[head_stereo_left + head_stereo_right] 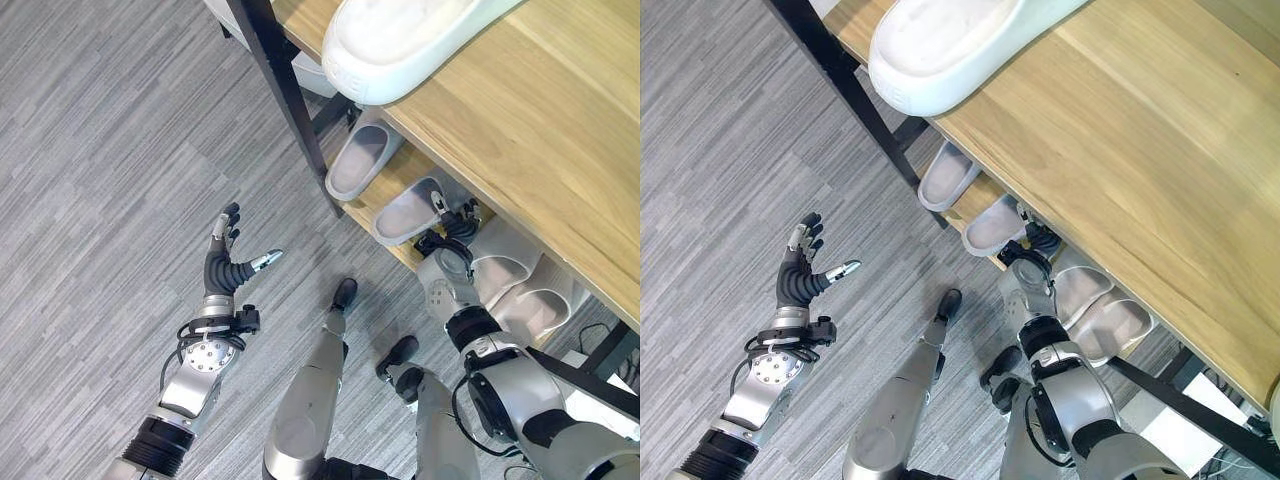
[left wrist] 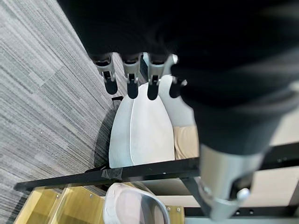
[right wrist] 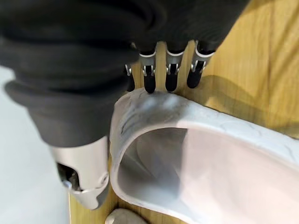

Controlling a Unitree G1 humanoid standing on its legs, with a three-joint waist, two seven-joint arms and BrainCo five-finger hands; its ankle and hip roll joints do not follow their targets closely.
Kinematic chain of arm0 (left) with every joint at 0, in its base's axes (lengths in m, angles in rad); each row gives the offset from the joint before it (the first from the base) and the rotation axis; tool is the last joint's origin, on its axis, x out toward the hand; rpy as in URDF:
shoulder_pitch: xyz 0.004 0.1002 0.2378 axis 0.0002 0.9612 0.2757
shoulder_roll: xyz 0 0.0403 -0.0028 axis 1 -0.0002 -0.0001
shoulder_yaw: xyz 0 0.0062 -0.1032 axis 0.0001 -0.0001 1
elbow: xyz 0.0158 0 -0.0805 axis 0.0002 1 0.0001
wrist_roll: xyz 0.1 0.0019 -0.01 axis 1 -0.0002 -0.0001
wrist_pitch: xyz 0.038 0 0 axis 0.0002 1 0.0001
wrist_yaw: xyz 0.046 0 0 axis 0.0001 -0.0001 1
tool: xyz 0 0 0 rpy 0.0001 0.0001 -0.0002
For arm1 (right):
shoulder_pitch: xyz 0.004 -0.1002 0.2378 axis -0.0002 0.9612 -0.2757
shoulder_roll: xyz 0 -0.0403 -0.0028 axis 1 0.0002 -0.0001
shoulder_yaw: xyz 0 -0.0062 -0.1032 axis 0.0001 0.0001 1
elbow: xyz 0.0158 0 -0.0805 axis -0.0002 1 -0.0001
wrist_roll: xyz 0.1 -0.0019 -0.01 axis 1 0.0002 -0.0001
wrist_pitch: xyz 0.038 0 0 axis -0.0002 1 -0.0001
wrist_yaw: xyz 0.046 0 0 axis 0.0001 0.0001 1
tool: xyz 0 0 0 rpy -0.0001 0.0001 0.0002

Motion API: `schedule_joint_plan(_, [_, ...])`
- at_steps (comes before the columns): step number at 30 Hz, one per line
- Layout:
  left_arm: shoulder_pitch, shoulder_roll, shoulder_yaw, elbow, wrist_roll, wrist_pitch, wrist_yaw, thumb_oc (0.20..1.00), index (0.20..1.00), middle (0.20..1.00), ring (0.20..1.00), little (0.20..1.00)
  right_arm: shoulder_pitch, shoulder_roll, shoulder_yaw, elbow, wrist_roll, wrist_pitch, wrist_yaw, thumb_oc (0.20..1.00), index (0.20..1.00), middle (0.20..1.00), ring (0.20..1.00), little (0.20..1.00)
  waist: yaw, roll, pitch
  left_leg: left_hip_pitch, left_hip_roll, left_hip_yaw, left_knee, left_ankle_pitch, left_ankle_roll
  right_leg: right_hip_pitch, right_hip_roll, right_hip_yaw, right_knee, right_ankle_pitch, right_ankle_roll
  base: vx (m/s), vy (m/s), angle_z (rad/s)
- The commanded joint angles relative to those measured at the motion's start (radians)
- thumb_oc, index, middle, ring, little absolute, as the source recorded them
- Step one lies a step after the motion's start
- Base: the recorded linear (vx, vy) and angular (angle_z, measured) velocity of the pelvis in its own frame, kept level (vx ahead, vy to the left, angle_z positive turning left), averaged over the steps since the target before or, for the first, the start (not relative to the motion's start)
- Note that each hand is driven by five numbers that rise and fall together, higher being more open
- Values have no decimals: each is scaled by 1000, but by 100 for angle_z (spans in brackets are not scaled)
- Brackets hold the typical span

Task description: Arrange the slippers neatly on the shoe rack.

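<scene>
Rack shelf [image 1: 395,185] — right hand [image 1: 452,232] on grey slipper [image 1: 410,212]

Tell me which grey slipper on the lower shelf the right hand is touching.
The right hand has its fingers on the grey slipper nearer the robot, at that slipper's rim. The other grey slipper, closer to the rack's black leg, sits untouched.

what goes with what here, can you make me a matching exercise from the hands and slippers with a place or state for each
Column one:
1. left hand
2. right hand
3. white slipper
4. grey slipper

Column two:
A. lies on the wooden top of the shoe rack
B. open above the floor
C. sits on the lower shelf beside the black post
D. fingers on the slipper next to it, on the lower shelf

Pairs: 1-B, 2-D, 3-A, 4-C
</scene>
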Motion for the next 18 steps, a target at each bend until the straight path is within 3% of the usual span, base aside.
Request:
schedule_joint_plan(1, [-14,16,-14,-33,-19,-58,-5,1000,1000,1000,1000,1000,-44,-17,49,22,-47,7,49,1000,1000,1000,1000,1000,33,-3,9,36,15,14,44,-175,0,88,-38,39,-94,-12,76,0,0,0])
schedule_joint_plan(7, [-24,27,-25,-29,-12,-51,-11,1000,1000,1000,1000,1000,-82,-46,86,14,-94,22,70,1000,1000,1000,1000,1000,32,-4,8,35,16,19,46,-175,2,84,-40,44,-93,-10,77,0,0,0])
schedule_joint_plan(18, [-37,21,-39,-14,-9,-40,-10,1000,1000,1000,1000,1000,-68,32,48,4,34,-39,87,1000,1000,1000,1000,1000,34,16,6,46,8,24,33,-172,6,87,-45,47,-95,-6,81,0,0,0])
